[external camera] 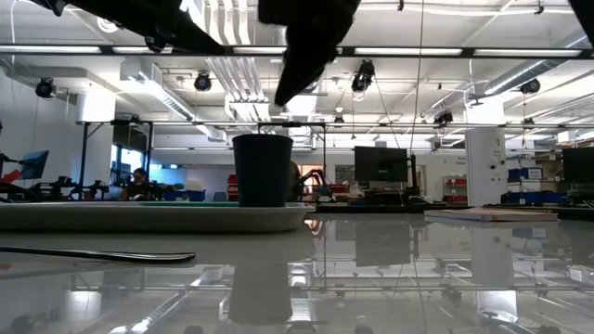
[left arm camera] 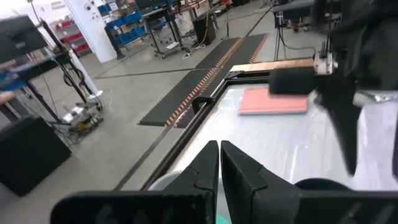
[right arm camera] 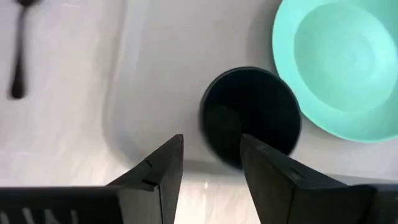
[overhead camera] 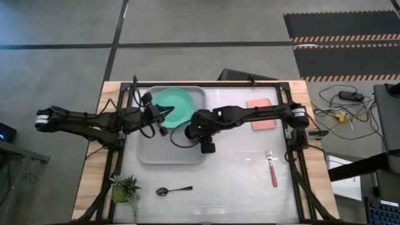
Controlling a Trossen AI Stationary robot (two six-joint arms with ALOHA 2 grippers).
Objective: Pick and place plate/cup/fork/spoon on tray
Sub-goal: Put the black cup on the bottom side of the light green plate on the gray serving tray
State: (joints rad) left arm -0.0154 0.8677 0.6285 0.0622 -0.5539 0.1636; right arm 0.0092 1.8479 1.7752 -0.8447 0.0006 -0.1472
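A light-grey tray (overhead camera: 164, 153) sat on the glossy white desk (overhead camera: 237, 181) and serves here as the landmark. A mint-green plate (overhead camera: 173, 106) lay in the tray's far half. A small black cup (right arm camera: 250, 117) stood upright inside the tray just beside the plate, close to the tray's right rim (the low view showed it standing on the tray floor).

The right gripper (right arm camera: 211, 165) hung directly above the cup, its two dark fingers (right arm camera: 155, 171) apart and touching nothing. From overhead, the right arm reached across the desk to the tray's right edge, and its wrist hid the cup.

The left gripper (left arm camera: 219, 165) hovered over the tray's far half, next to the plate's left edge, with its fingers pressed together and holding nothing.

The dark metal spoon (overhead camera: 173, 190) lay on the desk outside the tray, just beyond its near edge. The fork (overhead camera: 272, 167), with a pink-red handle, lay on the desk well to the right of the tray. A pink rectangular pad (overhead camera: 260, 114) lay right of the tray, behind the fork. A small potted plant (overhead camera: 124, 189) stood near the tray's near left corner.
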